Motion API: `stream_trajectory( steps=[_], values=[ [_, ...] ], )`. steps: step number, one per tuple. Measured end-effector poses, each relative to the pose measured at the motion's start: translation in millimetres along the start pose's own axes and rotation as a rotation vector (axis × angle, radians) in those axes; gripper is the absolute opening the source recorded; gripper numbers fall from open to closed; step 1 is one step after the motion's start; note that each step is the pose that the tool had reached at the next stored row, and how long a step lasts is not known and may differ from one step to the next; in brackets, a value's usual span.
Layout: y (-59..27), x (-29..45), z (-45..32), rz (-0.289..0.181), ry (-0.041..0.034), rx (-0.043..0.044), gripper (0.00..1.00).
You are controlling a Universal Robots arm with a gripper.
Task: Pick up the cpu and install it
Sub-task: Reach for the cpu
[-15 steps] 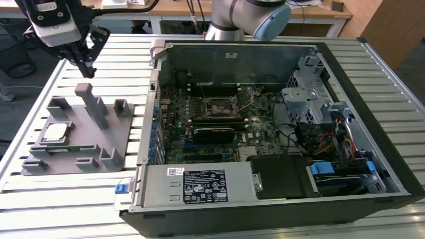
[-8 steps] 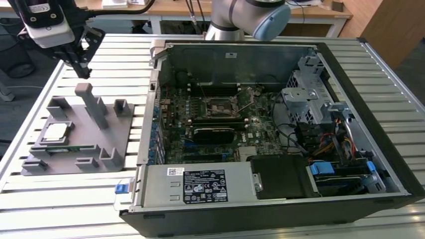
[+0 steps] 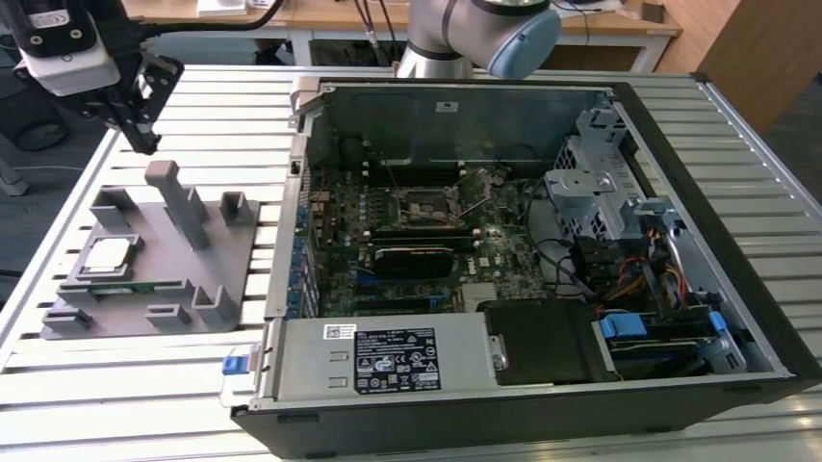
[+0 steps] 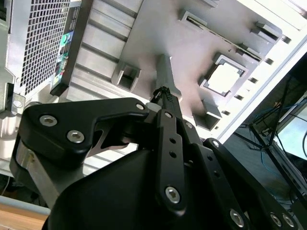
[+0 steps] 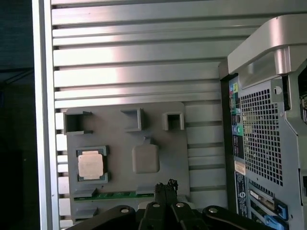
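On the exterior view's left, the cpu (image 3: 107,253) lies flat in a pocket of the grey holder (image 3: 167,268), beside the open computer (image 3: 514,414). It's probably light, stiff and delicate underneath, so best gripped by opposite edges. The computer's white sticker (image 3: 398,358) is too small to read. Farther back, the gripper (image 3: 141,142) hangs above the holder, fingers together, holding nothing.

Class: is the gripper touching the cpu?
Apart. In the exterior view the gripper hangs well clear of the cpu in its grey holder.
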State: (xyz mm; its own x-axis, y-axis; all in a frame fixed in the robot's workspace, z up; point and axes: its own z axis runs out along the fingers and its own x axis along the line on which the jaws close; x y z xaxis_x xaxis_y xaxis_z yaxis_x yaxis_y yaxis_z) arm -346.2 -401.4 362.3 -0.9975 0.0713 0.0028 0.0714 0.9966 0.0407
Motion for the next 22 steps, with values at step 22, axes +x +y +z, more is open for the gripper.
stream_trajectory(
  steps=[22],
  values=[
    [-8.7,41.1,8.4,-0.067,0.0140,0.0013,0.11]
  ],
)
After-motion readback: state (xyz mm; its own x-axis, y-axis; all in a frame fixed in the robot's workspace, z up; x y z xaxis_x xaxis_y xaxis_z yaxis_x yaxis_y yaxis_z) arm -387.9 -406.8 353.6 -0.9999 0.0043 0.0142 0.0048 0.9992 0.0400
